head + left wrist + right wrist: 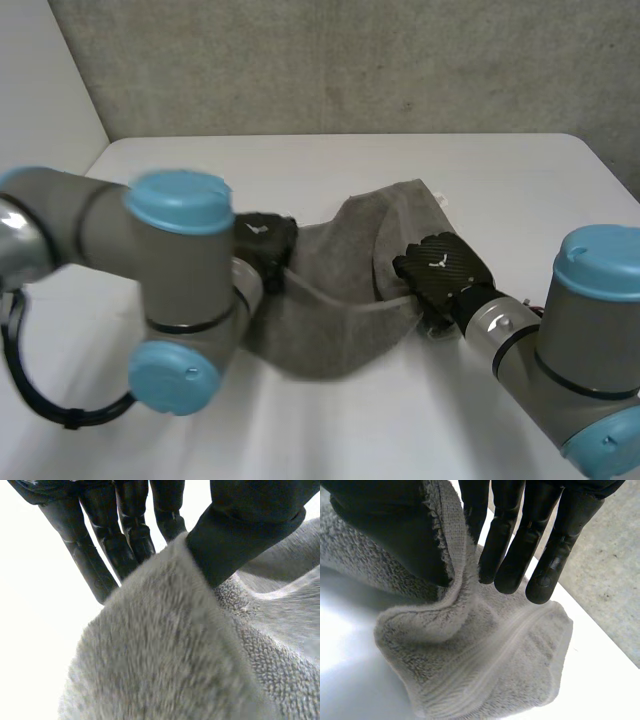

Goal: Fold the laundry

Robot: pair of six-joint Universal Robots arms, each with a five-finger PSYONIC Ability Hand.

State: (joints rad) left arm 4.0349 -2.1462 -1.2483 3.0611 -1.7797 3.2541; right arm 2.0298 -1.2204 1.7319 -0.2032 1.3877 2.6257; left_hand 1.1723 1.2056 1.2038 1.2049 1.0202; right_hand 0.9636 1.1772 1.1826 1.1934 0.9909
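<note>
On the left hand (264, 241), the fingers (125, 545) lie straight down one face of a grey towel (165, 650) and the thumb (240, 535) presses the other, so the towel's edge is pinched between them. The right hand (443, 270) holds it the same way: its thumb is on one side of a hemmed edge and its fingers are just beyond the other, with the cloth caught in the fold. Below those fingertips a corner sags onto the white table (200, 165). Between the two hands the towel hangs slack and rumpled, near the table's middle.
</note>
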